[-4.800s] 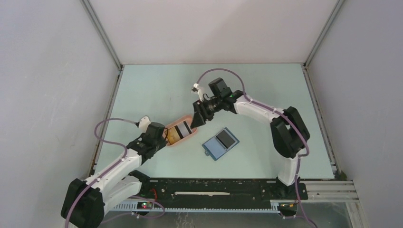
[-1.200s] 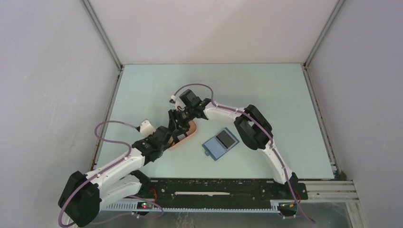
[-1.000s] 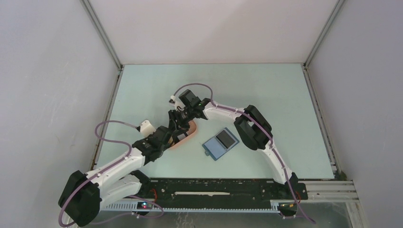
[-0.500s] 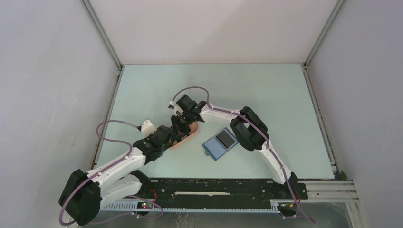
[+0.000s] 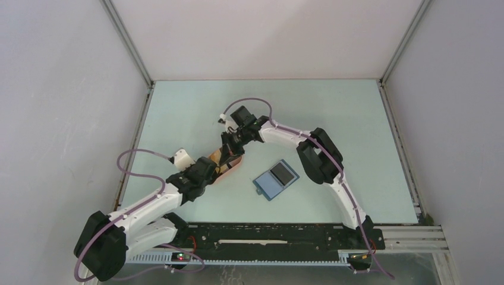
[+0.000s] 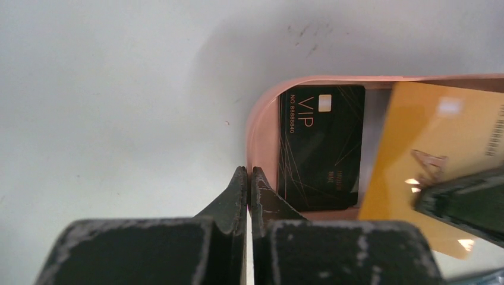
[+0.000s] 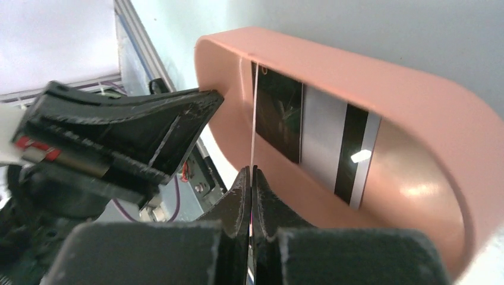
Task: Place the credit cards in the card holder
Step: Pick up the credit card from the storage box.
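From above, the right hand (image 5: 228, 152) hid much of the pink tray (image 5: 236, 162). The orange card (image 6: 434, 142) ran past the left wrist view's edge, covering part of the silver-grey card (image 6: 318, 151).

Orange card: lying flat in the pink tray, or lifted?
Lifted and tilted: the right gripper pinches the orange card by its edge above the pink tray.

The white-shelled left arm (image 5: 145, 205) and right arm (image 5: 284, 135) have bulky black joints and looping mauve cables (image 5: 119, 165). The left gripper (image 6: 247, 172) and right gripper (image 7: 251, 171) bear scuffed black wedge-shaped fingers.
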Available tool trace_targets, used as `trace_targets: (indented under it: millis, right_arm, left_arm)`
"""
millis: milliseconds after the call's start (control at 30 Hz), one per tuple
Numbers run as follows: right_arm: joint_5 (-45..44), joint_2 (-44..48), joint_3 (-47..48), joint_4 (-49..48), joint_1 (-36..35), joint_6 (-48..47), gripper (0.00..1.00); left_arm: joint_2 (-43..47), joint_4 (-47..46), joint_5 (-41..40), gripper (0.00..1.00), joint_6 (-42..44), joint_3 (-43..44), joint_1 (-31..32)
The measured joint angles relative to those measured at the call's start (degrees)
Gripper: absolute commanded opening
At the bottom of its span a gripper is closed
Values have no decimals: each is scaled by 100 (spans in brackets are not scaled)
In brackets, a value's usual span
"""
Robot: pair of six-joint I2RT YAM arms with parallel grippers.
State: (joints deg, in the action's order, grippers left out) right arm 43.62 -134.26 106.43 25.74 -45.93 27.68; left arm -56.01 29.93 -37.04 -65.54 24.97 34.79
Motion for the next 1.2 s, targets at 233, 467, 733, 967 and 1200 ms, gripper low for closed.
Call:
trace_targets:
  millis: [233, 467, 733, 967, 1200]
  right_arm:
    - [634, 162, 2, -120, 308, -212, 0]
    - [1635, 173, 15, 2, 599, -916, 0]
    - [2245, 669, 15, 848, 828, -2446, 0]
    - [2232, 1998, -339, 1685, 949, -4398, 0]
    - [1609, 4081, -2120, 1766, 1110, -6496, 0]
  left_arm:
    - [-177, 85, -76, 1, 83, 118, -70]
    - [-243, 72, -37, 29, 184, 173, -146]
    - [-74, 120, 79, 51, 240, 173, -190]
    - [894, 319, 435, 82, 752, 179, -197]
    - [2883, -817, 1718, 100, 2079, -74, -197]
